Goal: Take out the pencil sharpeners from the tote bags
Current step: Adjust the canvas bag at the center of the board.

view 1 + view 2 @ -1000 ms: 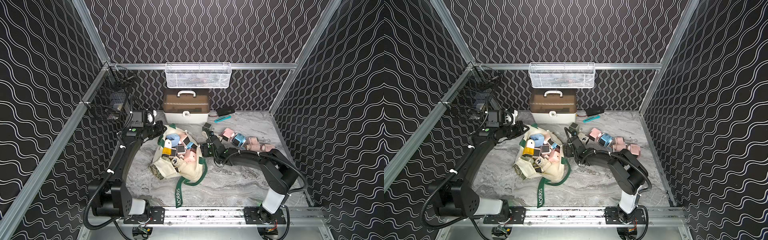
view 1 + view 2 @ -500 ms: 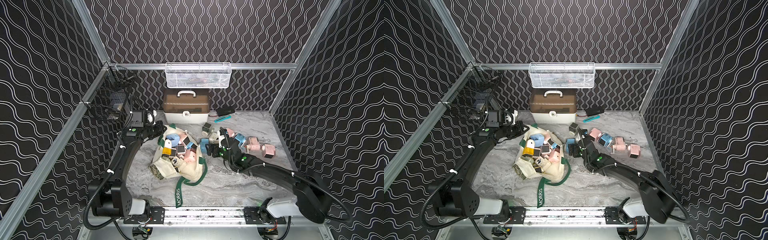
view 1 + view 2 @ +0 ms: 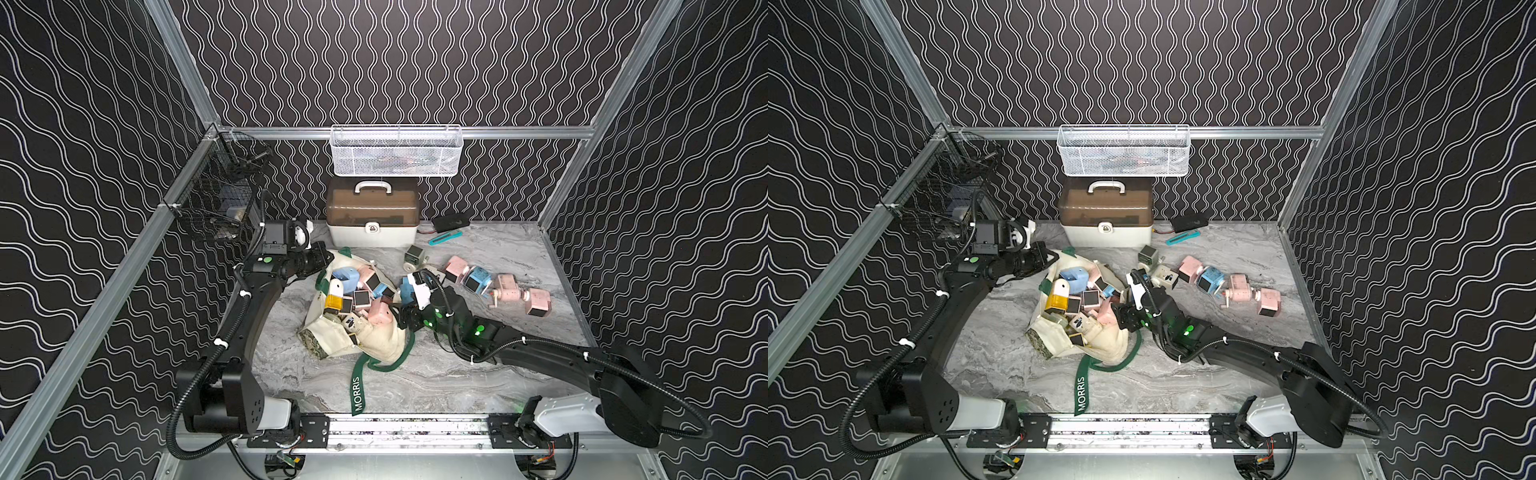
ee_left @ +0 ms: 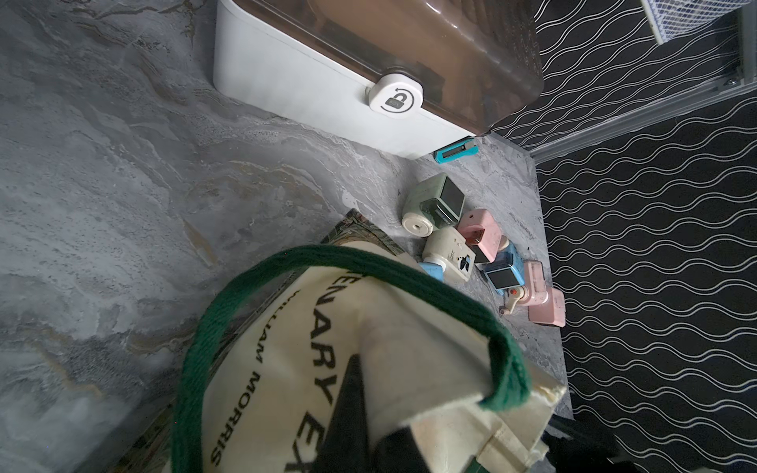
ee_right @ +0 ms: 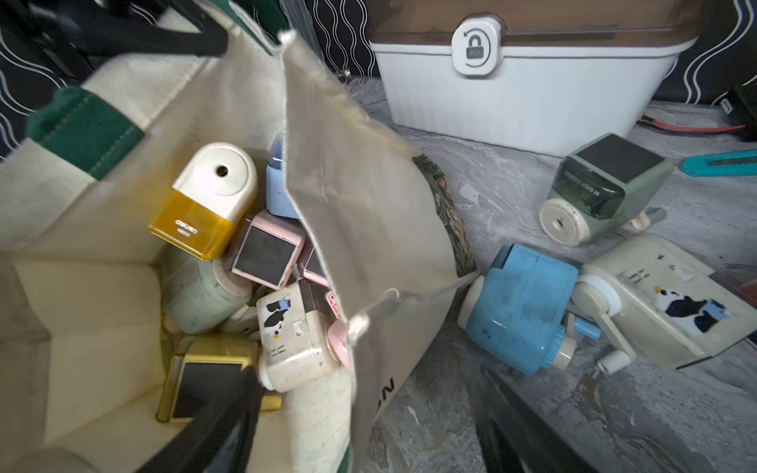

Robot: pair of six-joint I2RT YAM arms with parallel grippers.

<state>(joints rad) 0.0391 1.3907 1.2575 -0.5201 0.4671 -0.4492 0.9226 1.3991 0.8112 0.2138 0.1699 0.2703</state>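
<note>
A cream tote bag [image 3: 374, 340] lies open on a grey table [image 3: 457, 374], packed with pencil sharpeners [image 3: 360, 297]; more sit on the table beside it. The left gripper [image 3: 322, 259] is pinched on the bag's rim, while the right gripper [image 3: 399, 311] hovers with jaws spread, astride the bag's canvas wall. Closing there would likely catch cloth, not a sharpener, and tug the bag from the left's hold.
</note>
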